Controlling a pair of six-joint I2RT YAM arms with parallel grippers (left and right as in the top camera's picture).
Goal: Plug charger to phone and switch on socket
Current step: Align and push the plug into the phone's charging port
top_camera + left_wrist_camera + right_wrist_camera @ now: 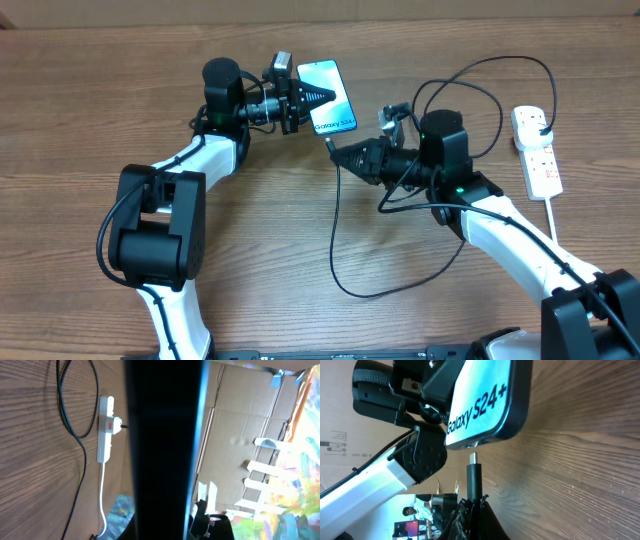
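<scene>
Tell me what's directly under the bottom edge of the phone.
The connector tip of the charger, gripped in the right hand, stands just below the phone and its port. Its metal end is not inside the port.

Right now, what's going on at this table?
The left gripper holds the phone by one edge, screen lit. The right gripper holds the charger by its connector, with the tip lined up right at the phone's port but not seated. The socket lies off to the right, neither gripper near it.
</scene>
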